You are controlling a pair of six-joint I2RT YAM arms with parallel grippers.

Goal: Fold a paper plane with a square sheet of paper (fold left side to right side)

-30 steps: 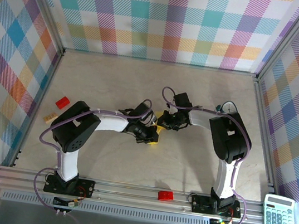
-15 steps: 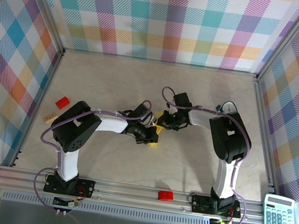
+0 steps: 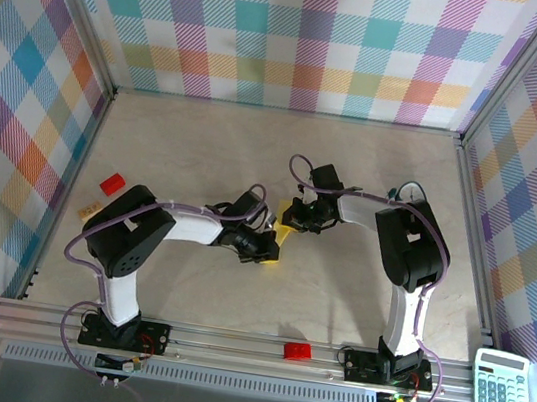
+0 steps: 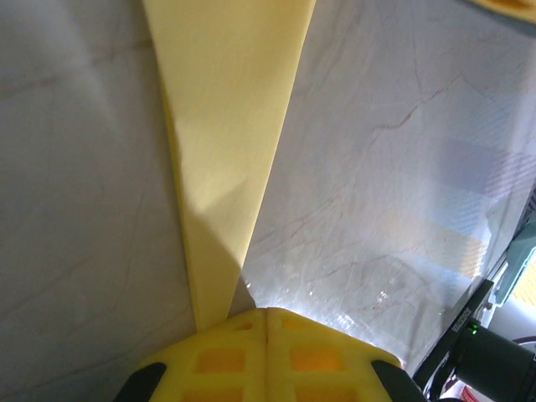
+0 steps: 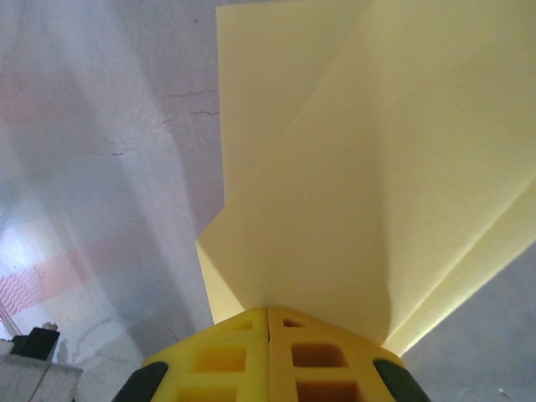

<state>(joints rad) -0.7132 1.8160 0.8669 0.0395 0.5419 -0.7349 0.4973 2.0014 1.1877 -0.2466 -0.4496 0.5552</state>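
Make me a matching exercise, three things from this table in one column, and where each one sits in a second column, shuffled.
Column one:
1. thin yellow sheet of paper
2. white pocket calculator
3. small tan block

Column two:
A. near the left wall, beside a small red brick
B. mid-table, pressed under the left fingers and the right fingers
C. at the near right corner, to the right of the right arm's base

Pairs: 1-B, 2-C, 3-A
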